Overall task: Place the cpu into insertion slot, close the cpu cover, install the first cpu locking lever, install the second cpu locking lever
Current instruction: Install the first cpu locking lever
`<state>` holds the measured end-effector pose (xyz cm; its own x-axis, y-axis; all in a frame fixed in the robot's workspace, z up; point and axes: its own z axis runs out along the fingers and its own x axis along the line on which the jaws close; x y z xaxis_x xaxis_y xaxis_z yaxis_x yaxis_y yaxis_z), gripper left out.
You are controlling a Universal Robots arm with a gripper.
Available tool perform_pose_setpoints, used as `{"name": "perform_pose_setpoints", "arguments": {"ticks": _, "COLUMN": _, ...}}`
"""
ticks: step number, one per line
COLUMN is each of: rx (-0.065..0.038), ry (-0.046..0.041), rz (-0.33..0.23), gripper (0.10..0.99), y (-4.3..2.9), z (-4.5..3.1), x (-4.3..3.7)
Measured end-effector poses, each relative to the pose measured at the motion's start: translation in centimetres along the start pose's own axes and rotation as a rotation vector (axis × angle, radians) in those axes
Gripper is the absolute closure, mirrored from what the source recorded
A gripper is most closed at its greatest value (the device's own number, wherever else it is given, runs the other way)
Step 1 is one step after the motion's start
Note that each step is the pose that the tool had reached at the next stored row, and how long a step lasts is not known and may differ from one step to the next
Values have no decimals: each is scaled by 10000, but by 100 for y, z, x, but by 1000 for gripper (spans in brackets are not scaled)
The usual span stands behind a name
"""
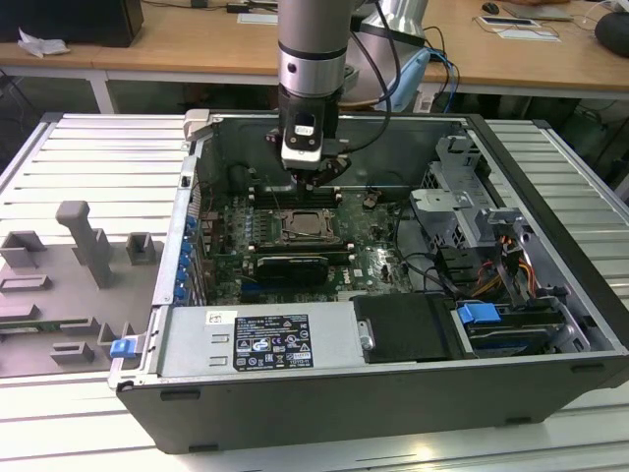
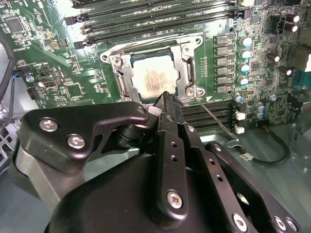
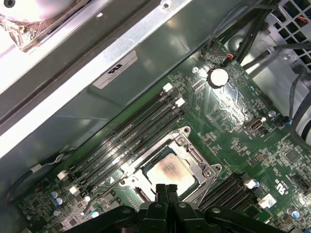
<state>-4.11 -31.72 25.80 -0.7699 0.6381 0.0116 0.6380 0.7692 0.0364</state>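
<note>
Tool over insertion slot — open computer case, ribbed table

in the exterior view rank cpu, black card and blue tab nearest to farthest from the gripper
1. cpu, mid-board, just beside the gripper
2. black card, toward the case front
3. blue tab, at the exterior view's right

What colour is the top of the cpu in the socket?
The cpu top is silver-grey; clearest in the second wrist view.

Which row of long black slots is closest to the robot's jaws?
The bank on the jaws' side of the cpu; the other bank lies beyond it.
</note>
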Motion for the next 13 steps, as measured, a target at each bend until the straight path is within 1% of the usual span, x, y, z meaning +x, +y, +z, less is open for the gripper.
{"name": "perform_pose_setpoints", "arguments": {"ticks": 3, "rx": 2, "ry": 5, "rz": -150, "gripper": 976, "y": 0, "z": 0, "x": 0}}
{"name": "perform_pose_setpoints", "arguments": {"ticks": 8, "rx": 7, "ry": 21, "rz": -581, "gripper": 976, "y": 0, "z": 0, "x": 0}}
{"name": "perform_pose_setpoints", "arguments": {"ticks": 13, "rx": 9, "ry": 30, "rz": -808, "gripper": 976, "y": 0, "z": 0, "x": 0}}
